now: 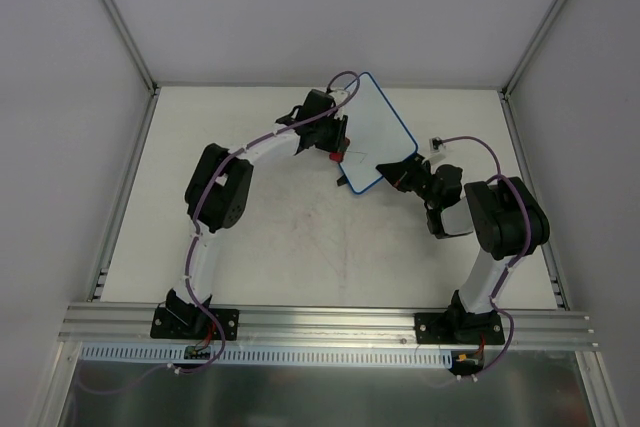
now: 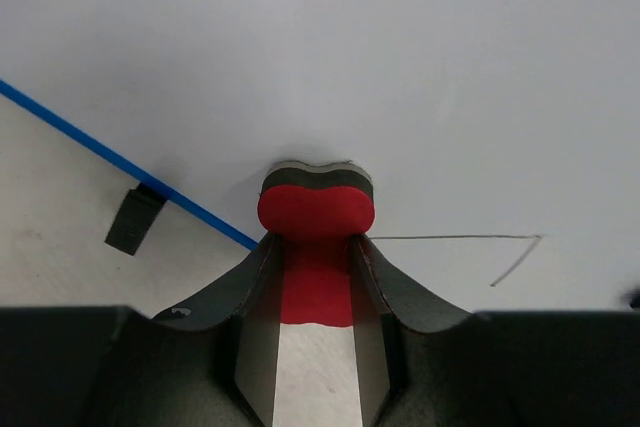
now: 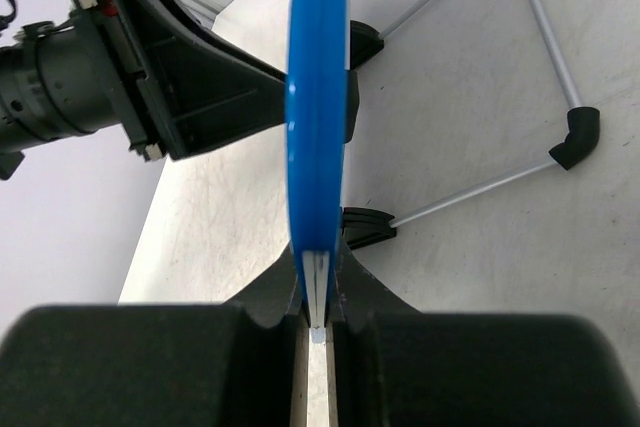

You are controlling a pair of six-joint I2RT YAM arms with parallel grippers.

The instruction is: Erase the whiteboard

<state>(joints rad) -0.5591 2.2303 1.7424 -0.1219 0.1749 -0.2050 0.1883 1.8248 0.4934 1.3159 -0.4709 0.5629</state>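
Note:
The whiteboard (image 1: 380, 127), white with a thin blue rim, stands tilted at the back middle of the table. My right gripper (image 1: 400, 169) is shut on its lower right edge; in the right wrist view the blue rim (image 3: 317, 97) runs edge-on into the closed jaws of that gripper (image 3: 318, 257). My left gripper (image 2: 316, 242) is shut on the red eraser (image 2: 316, 209), whose dark felt face presses against the board's white face (image 2: 450, 67). A thin dark line (image 2: 460, 238) with a short slanted stroke lies just right of the eraser. The eraser (image 1: 335, 157) sits near the board's lower left edge.
A black foot (image 2: 135, 219) sits under the blue rim (image 2: 110, 157). Thin silver stand legs (image 3: 540, 27) with a black foot (image 3: 575, 137) spread on the table behind the board. The pale table (image 1: 300, 247) is walled at the back and sides, with an aluminium rail (image 1: 330, 322) at the front.

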